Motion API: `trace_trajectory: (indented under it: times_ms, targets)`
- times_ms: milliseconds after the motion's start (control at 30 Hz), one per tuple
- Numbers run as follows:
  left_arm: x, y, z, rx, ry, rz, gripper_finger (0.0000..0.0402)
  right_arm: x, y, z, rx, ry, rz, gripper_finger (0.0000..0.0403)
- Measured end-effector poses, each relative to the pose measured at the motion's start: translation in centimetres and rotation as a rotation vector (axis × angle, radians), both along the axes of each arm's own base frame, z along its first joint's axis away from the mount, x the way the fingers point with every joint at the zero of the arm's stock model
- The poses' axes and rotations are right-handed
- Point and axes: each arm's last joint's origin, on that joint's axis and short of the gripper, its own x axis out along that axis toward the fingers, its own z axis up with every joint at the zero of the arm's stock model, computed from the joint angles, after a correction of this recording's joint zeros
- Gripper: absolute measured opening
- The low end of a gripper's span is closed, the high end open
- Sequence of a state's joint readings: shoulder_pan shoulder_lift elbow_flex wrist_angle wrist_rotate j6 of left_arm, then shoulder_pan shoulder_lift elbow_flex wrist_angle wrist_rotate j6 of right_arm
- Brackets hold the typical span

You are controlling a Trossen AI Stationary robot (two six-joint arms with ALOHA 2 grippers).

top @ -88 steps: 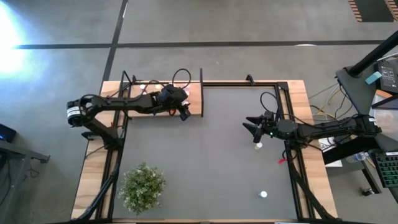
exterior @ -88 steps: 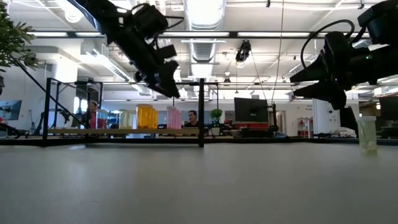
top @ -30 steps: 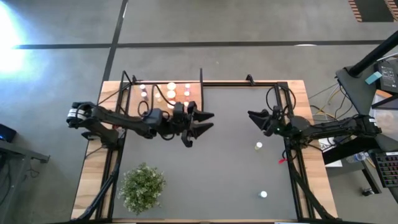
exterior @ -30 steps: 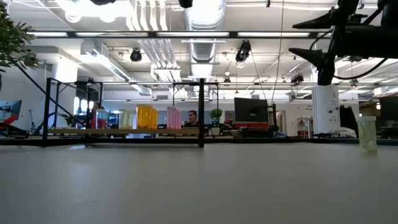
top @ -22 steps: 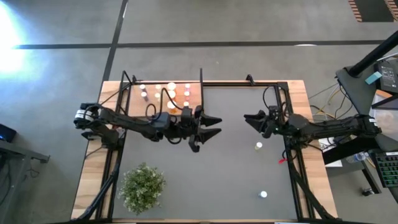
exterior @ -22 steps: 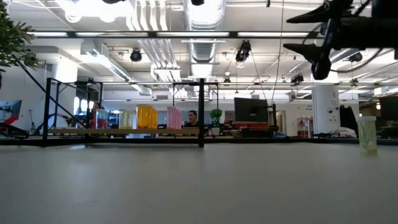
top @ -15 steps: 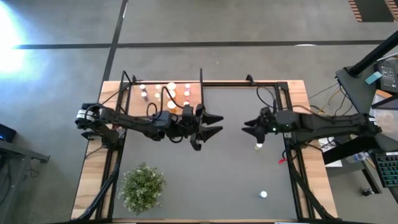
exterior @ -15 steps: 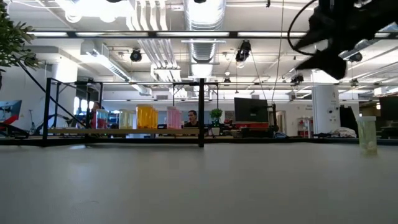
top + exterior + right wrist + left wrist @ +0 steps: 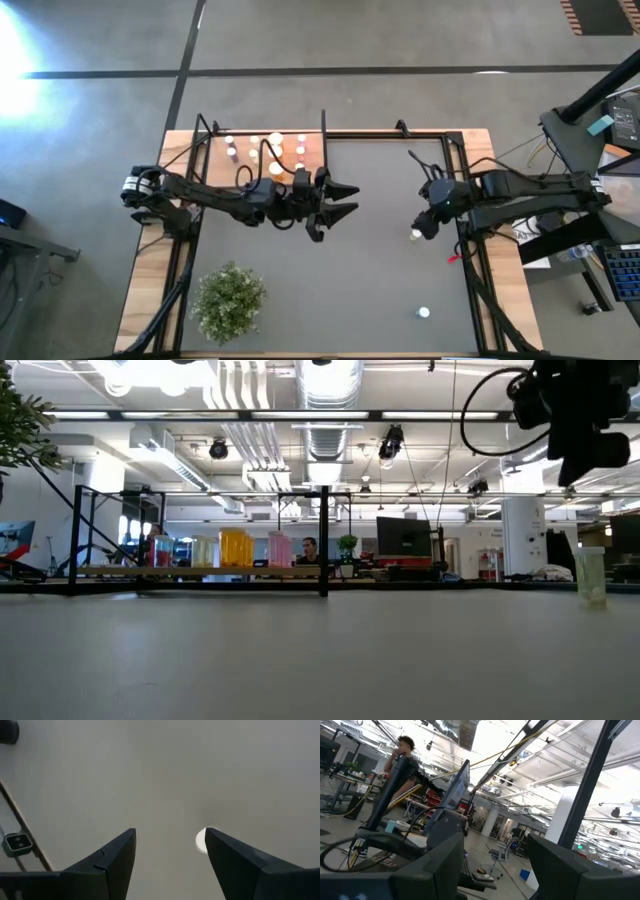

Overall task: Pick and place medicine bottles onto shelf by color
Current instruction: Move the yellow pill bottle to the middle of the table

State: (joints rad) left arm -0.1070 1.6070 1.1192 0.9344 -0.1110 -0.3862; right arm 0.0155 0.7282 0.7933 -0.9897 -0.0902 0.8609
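Right gripper [image 9: 170,857]: fingers parted, nothing between them, pointing down over a white-capped bottle [image 9: 201,840] that stands on the tabletop [image 9: 370,270] just beside one fingertip.

Step, judged: approach to pick. Next move calls for centring over the cap, then descending.

Left gripper [image 9: 345,200]: spread, empty, mid-table near the shelf [image 9: 312,175].

A second bottle [image 9: 424,313] stands near the front edge.

No legible writing.

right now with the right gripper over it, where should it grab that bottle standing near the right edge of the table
Grip the bottle around its body just under the white cap, coming straight down. It stands upright and alone on the table, and the open right gripper already points down beside it.
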Motion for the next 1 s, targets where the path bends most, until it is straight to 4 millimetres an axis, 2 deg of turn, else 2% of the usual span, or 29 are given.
trace_trajectory:
  times_ms: [267, 700, 1000]
  targets:
    - [0.0, 0.0, 0.0, 0.0, 0.001, 0.0, 0.0203, 1.3, 0.4, -1.6, 0.052, 0.117, -0.052, 0.0228]
    - [0.0, 0.0, 0.0, 0.0, 0.001, 0.001, 0.0203, 2.9, 0.3, -4.2, -0.036, 0.35, -0.046, 0.0228]
    - [0.0, 0.0, -0.3, 0.007, 0.01, 0.005, 0.0203, 3.7, 0.3, -5.2, -0.053, 0.417, -0.006, 0.0228]
